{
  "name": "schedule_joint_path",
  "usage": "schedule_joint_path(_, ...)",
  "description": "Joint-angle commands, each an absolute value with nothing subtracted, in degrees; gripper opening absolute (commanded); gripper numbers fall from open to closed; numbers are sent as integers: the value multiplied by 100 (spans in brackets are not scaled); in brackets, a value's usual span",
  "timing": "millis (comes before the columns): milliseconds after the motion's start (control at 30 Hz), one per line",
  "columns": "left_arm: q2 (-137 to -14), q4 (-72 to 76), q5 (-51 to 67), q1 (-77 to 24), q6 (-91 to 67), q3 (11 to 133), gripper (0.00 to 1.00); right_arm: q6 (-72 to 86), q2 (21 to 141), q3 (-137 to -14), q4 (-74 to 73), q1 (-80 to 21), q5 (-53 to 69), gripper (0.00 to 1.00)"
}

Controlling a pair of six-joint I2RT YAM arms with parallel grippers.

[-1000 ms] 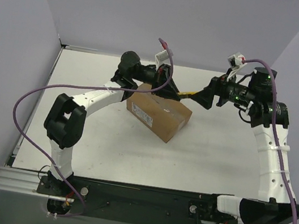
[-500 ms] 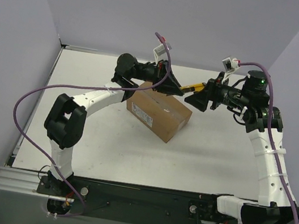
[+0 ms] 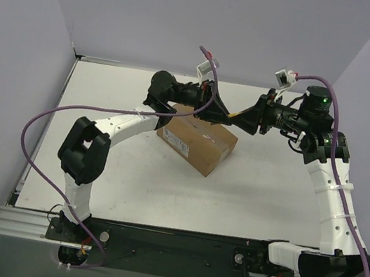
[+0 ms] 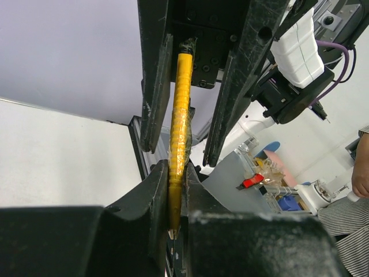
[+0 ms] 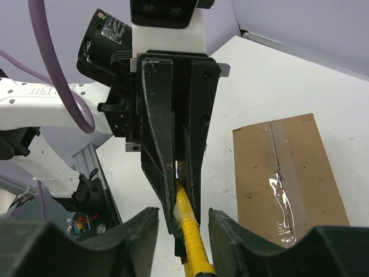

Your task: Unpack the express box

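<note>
Brown express box, seam taped shut; left gripper pinches yellow knife, right gripper straddles it loosely.

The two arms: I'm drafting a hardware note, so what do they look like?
The left arm and right arm have white links and black joints. The left gripper and right gripper are black with tapered fingers. A purple cable loops along each arm. A green light glows near the right wrist.
</note>
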State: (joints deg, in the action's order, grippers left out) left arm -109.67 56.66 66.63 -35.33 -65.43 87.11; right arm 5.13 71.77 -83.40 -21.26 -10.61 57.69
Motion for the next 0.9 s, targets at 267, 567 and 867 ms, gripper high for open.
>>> schedule_joint_path(267, -11065, 5775, 6565, -3463, -6505, 8780, 0, 256, 7207, -8341, -2196, -1213, 6196, 5)
schedule_joint_path(567, -11057, 5993, 7523, -3243, -5862, 8561, 23, -2081, 7804, -9456, -4672, -1221, 6153, 0)
schedule_joint_path(867, -11066, 6213, 7805, -3507, -5748, 8464, 0, -2180, 8138, -9879, -4685, -1511, 5801, 0)
